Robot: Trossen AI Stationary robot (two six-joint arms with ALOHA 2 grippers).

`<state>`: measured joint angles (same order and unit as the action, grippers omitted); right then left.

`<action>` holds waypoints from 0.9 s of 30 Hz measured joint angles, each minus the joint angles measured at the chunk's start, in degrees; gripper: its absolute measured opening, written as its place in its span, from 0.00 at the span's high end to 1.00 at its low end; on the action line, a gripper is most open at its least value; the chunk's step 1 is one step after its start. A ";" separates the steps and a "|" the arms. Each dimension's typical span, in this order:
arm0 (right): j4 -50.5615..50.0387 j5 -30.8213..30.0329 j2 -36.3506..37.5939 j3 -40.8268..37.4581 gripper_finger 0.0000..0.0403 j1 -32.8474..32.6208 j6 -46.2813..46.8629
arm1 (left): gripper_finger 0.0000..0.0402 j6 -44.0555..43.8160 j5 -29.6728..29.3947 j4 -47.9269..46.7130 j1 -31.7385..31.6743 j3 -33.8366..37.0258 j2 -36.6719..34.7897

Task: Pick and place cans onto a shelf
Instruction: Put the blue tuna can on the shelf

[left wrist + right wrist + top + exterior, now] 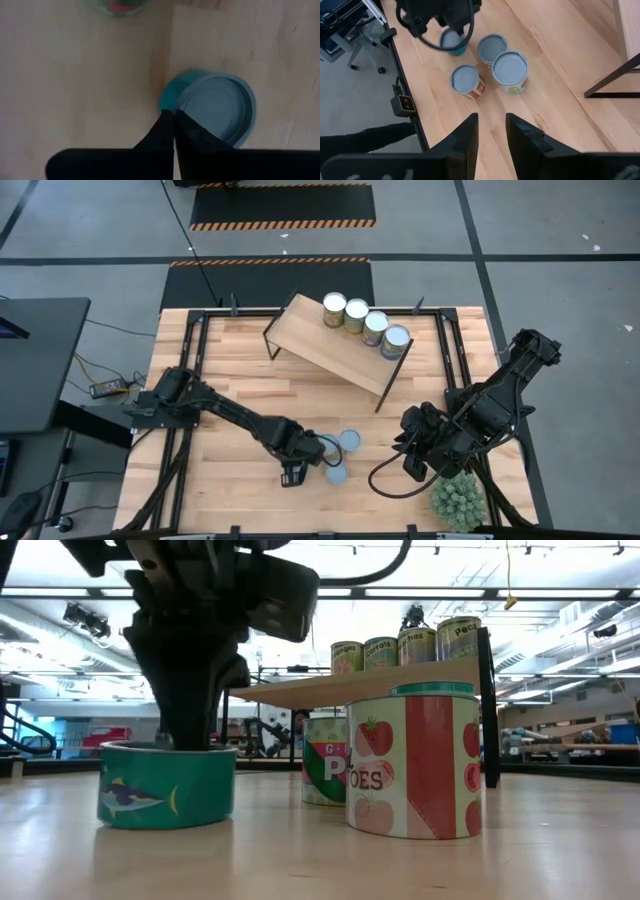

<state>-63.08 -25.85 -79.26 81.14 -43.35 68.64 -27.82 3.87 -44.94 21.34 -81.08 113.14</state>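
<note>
Left end effector (173, 120) pinched shut on rim of teal can (215, 107); four cans (364, 323) on shelf (330, 345).

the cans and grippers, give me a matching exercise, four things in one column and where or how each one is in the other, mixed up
Things:
1. teal tuna can
2. tomato can
3. right gripper
4. shelf

Places or states:
A. carries four cans in a row
B. fingers apart, holding nothing
C. left gripper shut on its rim
D. stands free on the table, nearest the low camera

Pairs: 1-C, 2-D, 3-B, 4-A
</note>
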 joint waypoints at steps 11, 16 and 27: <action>-0.11 0.02 0.02 0.00 0.74 0.04 0.27 | 1.00 8.44 1.54 -1.50 -5.73 -0.17 -3.98; -0.06 0.02 0.11 0.00 0.74 0.04 1.40 | 1.00 10.36 3.81 -2.93 -8.97 -0.26 -6.02; -0.58 2.43 1.45 0.00 0.74 2.07 3.39 | 1.00 13.63 3.23 -10.02 -17.83 -11.40 -7.29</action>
<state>-63.66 -23.42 -77.82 81.14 -41.28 72.02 -14.19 7.10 -54.96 3.51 -92.48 105.84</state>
